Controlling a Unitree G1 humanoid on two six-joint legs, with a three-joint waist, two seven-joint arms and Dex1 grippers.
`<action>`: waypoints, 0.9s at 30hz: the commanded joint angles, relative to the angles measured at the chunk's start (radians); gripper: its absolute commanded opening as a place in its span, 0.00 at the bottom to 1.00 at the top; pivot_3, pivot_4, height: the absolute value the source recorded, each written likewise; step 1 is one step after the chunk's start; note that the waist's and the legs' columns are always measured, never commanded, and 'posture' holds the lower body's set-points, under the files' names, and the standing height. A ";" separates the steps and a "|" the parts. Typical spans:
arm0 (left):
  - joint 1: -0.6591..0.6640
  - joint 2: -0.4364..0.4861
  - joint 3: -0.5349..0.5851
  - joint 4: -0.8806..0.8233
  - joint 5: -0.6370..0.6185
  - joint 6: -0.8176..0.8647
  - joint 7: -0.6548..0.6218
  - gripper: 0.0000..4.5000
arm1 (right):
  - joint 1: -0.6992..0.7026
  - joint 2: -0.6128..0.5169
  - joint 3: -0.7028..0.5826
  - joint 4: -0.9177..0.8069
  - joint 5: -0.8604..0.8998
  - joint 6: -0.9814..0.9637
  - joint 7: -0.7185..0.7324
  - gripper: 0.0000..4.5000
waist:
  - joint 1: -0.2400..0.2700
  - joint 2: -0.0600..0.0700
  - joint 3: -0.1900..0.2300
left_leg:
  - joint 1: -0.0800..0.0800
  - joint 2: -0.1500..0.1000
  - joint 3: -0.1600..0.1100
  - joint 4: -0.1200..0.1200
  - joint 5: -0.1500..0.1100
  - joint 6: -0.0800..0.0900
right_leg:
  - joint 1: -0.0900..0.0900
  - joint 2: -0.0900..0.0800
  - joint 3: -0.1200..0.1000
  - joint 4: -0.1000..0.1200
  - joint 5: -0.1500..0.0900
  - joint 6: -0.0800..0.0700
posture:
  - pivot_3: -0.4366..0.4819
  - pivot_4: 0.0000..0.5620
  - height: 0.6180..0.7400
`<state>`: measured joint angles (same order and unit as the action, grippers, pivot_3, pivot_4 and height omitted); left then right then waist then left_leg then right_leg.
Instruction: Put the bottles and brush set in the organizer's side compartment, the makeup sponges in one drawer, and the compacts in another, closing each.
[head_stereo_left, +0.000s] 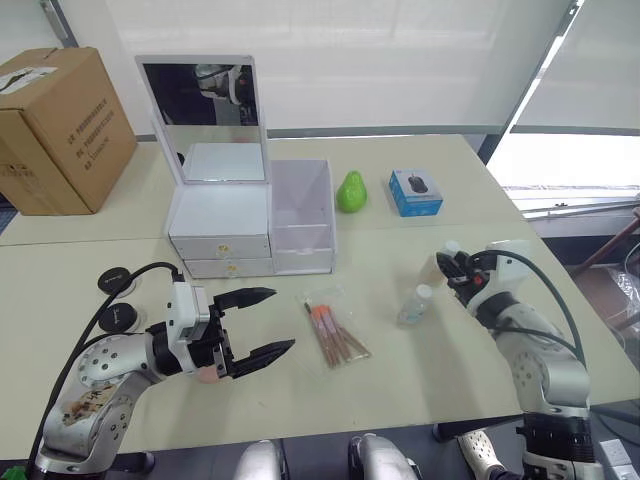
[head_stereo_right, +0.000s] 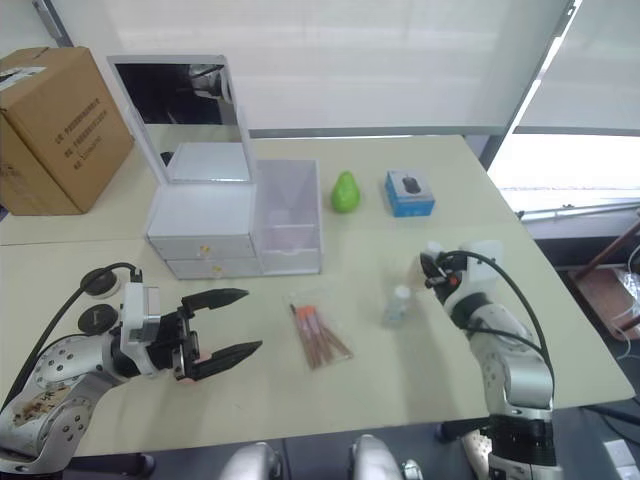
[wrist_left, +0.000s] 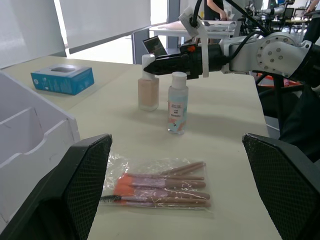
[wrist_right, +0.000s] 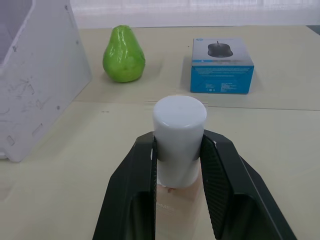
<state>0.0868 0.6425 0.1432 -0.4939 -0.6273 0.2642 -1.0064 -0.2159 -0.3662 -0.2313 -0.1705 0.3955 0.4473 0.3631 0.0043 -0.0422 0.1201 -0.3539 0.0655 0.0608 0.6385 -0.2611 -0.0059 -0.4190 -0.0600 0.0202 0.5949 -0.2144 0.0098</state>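
The amber bottle stands upright, long axis vertical, its white cap clamped between the two fingers of the right gripper; the base appears to rest on the table, though contact cannot be confirmed. The clear bottle stands upright just beside that gripper, on its inner side, ungripped. The side compartment lies well away from the right gripper, across the table toward the robot's left and farther from the robot; the coming move, as judged, turns on carrying the bottle that way and lowering it upright through the open top. The right arm is plainly the nearer to both bottles. The brush set, in its clear bag, lies flat between the two grippers, nearer the left gripper, which hovers with jaws spread wide and empty. Both drawers of the organizer appear closed. Writing: the clear bottle carries a small label, illegible; faint lettering on the amber bottle, unreadable; the blue box shows a mouse picture, print too small; the cardboard box bears unreadable print.
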 joint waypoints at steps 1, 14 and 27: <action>-0.015 -0.025 0.018 -0.009 0.007 -0.022 0.050 1.00 | -0.101 -0.021 -0.006 -0.120 0.056 0.036 0.004 0.21 | -0.002 0.001 0.000 | 0.000 0.000 0.000 0.000 0.000 0.000 | 0.000 0.000 0.000 0.000 0.000 0.000 | 0.48 0.27 1.00; 0.064 -0.161 0.080 -0.130 0.066 -0.034 0.329 1.00 | -0.476 0.135 0.240 -0.182 0.146 0.308 -0.063 0.21 | -0.015 0.000 -0.001 | 0.000 0.001 -0.001 0.000 0.000 0.000 | 0.000 0.001 0.000 0.000 0.001 -0.001 | 0.48 0.27 1.00; 0.144 -0.181 0.075 -0.181 0.129 -0.042 0.433 1.00 | -0.562 0.237 0.372 0.174 -0.061 0.153 -0.040 0.21 | -0.017 -0.001 -0.001 | -0.003 0.001 -0.001 0.000 0.000 0.000 | -0.002 0.000 -0.002 0.000 0.003 -0.005 | 0.48 0.27 1.00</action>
<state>0.2355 0.4569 0.2119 -0.6383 -0.5075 0.2398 -0.5785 -0.7435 -0.1445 0.1513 0.0164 0.3482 0.6461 0.3234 -0.0127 -0.0432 0.1191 -0.3568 0.0666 0.0593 0.6384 -0.2611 -0.0056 -0.4208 -0.0595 0.0182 0.5953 -0.2113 0.0048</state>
